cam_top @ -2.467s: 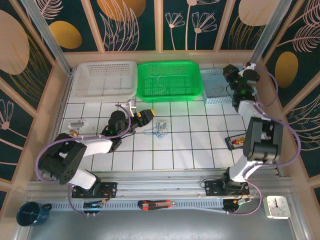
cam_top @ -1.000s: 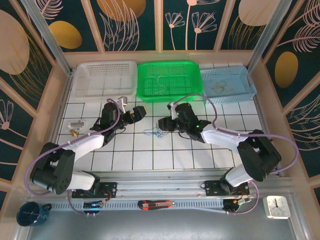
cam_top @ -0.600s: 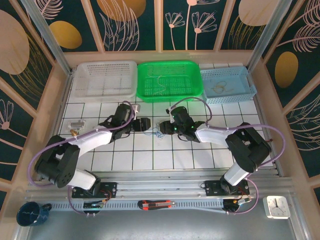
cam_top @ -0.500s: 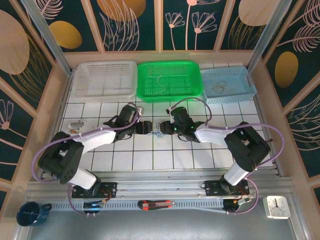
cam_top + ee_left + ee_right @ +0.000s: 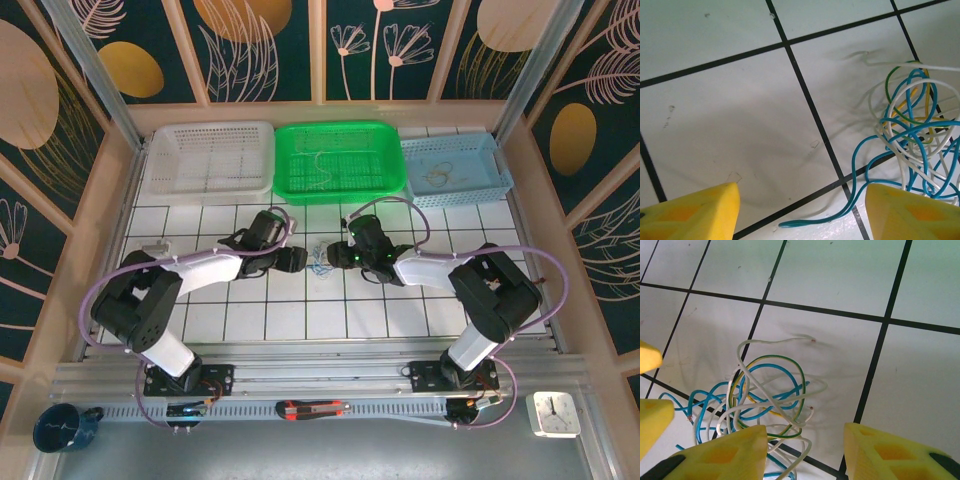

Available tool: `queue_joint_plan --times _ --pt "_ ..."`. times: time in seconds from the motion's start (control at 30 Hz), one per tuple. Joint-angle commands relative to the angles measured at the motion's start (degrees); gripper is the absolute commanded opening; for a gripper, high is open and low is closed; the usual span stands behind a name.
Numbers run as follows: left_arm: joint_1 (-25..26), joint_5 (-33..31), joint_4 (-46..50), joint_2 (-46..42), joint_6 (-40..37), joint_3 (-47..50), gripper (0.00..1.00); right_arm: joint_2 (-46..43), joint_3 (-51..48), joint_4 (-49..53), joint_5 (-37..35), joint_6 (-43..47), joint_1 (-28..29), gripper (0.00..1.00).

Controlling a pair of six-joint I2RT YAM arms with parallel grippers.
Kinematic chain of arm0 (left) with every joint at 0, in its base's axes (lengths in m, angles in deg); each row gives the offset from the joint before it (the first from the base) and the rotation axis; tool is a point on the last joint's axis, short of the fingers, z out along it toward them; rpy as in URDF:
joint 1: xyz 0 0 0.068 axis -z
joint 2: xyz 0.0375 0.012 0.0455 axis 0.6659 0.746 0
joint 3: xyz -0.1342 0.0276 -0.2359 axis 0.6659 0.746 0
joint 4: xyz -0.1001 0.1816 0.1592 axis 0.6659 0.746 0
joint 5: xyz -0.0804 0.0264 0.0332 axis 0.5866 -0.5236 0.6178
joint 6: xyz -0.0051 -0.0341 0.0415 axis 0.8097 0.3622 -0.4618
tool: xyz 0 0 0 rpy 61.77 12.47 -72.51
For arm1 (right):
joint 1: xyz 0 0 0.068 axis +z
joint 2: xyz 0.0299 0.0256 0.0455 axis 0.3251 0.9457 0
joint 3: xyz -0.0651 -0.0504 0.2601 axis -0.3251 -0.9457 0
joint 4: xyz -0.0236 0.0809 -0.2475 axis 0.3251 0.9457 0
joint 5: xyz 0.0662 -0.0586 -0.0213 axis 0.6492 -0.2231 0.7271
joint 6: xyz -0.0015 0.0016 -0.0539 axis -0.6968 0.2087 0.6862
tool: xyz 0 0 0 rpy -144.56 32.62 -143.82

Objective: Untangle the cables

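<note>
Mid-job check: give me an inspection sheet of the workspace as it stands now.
Surface: table, white tiles with black grid lines.
Job's things: wire clump of blue, white and yellow-green strands, tangled, lying on the tiles between the arms. The green basket and blue basket each hold a pale wire.
Clutter: white basket at the back; knife, mug and clock along the near edge.
End effectors: left end effector open, a blue strand between its fingers; right end effector open, astride the clump's edge.
Cables: purple cables loop off both arms, apart from the clump.
Surroundings: floral wall panels.
</note>
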State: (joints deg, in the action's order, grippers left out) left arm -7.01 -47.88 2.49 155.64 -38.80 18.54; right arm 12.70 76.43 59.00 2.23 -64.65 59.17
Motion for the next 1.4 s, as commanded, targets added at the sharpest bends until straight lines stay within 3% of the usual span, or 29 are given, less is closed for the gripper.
queue_joint_plan --times 0.0,0.2,0.4,0.5,0.63,0.67,0.97,1.37 --pt "0.43 1.86 -0.95 1.70 -1.79 -1.72 0.65 1.00 -0.56 -2.16 -0.66 -0.94 -0.34 0.44" --pt "0.68 2.59 -1.73 3.02 -2.06 -1.88 0.63 1.23 -0.44 -2.38 -0.12 -1.24 -0.30 0.44" --pt "0.73 2.90 -3.27 4.85 -1.88 -2.23 0.53 1.53 -0.23 -2.52 0.05 -1.29 -0.30 0.43" --pt "0.68 3.23 -4.06 5.51 -1.71 -2.58 0.41 1.64 -0.32 -2.65 0.23 -1.42 -0.40 0.43" --pt "0.71 3.40 -4.31 3.65 -0.90 -2.66 0.05 2.04 -0.59 -3.11 0.71 -1.94 -0.66 0.43" --pt "0.68 3.88 -4.53 2.14 -0.21 -2.35 0.00 1.99 -0.76 -3.28 0.92 -2.04 -0.80 0.43" --pt "0.68 12.80 -9.96 -10.56 6.76 -1.59 0.00 1.77 -1.59 -3.74 3.07 -2.96 -2.10 0.42" --pt "0.71 15.28 -16.54 -10.40 11.35 0.81 0.00 -9.06 -3.72 -3.80 9.22 -5.68 -5.65 0.44"
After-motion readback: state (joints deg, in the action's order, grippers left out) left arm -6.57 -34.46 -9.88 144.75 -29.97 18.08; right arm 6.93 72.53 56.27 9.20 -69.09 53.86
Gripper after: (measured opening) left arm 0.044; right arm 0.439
